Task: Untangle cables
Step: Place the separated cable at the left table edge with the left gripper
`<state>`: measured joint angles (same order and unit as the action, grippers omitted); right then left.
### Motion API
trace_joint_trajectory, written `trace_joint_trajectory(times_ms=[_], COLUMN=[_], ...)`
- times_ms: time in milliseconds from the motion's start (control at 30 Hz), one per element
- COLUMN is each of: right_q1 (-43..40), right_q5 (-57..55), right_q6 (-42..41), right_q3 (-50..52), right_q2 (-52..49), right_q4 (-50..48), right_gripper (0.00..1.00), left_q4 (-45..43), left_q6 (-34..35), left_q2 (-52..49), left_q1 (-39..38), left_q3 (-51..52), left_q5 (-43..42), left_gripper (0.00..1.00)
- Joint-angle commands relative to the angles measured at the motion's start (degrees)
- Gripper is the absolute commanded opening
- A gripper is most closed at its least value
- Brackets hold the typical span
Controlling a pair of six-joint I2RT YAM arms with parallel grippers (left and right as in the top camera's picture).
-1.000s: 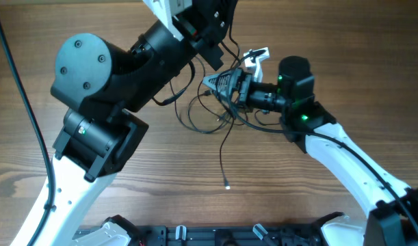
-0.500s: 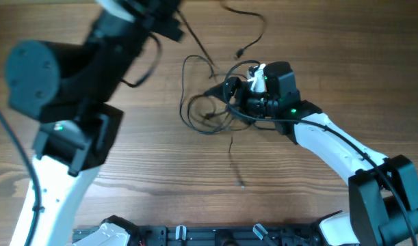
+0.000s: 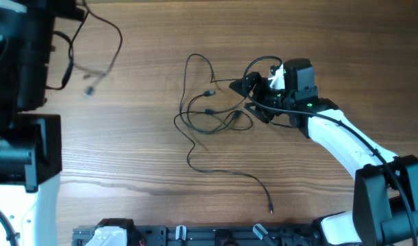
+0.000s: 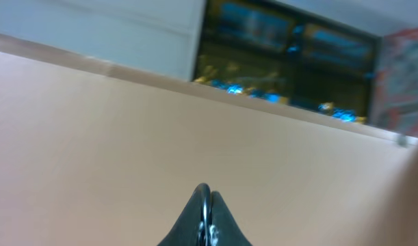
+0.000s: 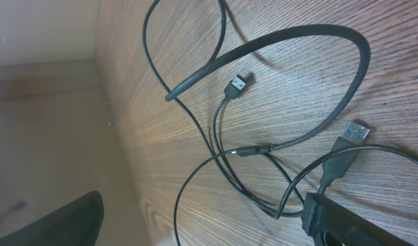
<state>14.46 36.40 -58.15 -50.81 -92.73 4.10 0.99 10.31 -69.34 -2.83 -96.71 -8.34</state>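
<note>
Overhead stares straight down on the table point(image 3: 126, 157); right wrist hugs the same cables point(image 3: 230, 117) close; left wrist faces elsewhere.

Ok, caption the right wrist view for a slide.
Thin black cables loop loosely over the wooden table, a small plug and a silver plug lying free.
</note>
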Motion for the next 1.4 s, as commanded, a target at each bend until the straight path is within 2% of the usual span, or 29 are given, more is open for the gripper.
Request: trace_joint_trajectory(times_ms=[0,133,533,867,900,933,967,1000,1033,1100,1367], right_q1=[-0.1,-0.1,-0.1,-0.1,-0.1,-0.1,-0.1,-0.1,-0.1,-0.1,-0.1], right_q5=[1.0,2.0,2.2,2.2,2.2,2.2,2.2,2.2,2.2,2.2,2.2], right_q6=[1.4,1.4,1.2,1.1,1.2,1.2,1.2,1.2,1.2,1.2,1.2], right_q3=[-0.2,-0.2,-0.2,-0.2,-0.2,-0.2,-0.2,-0.2,-0.2,-0.2,-0.2], right_q2=[-0.7,-0.7,-0.7,-0.7,-0.7,-0.7,-0.7,-0.7,-0.7,-0.7,-0.7], right_q4=[0.0,0.0,0.0,0.0,0.0,0.0,0.0,0.0,0.0,0.0,-0.2], right_gripper=[0.95,0.96,0.96,0.96,0.95,0.96,0.96,0.95,0.96,0.96,0.95], left_q4=[5.7,15.3,33.8,42.5,42.9,43.5,44.1,44.5,44.7,45.0,45.8], left_q6=[-0.9,-0.9,-0.9,-0.3,0.5,0.8,0.9,0.8,0.8,0.8,0.8], left_q2=[-2.1,-6.0,-17.8,-27.9,-28.6,-29.6,-30.3,-30.9,-31.3,-31.4,-31.4], left_q1=[5.0,12.7,36.1,46.6,47.1,47.7,48.1,48.3,48.3,48.3,47.5], left_q3=[-0.2,-0.2,-0.2,0.0,0.0,0.0,0.0,0.0,0.0,0.0,0.0], left_q5=[7.9,11.7,11.6,11.6,11.6,11.6,11.5,11.2,10.8,9.4,-6.1], left_gripper=[0.04,0.04,0.04,0.04,0.08,0.22,0.49,0.94,1.00,1.00,1.00])
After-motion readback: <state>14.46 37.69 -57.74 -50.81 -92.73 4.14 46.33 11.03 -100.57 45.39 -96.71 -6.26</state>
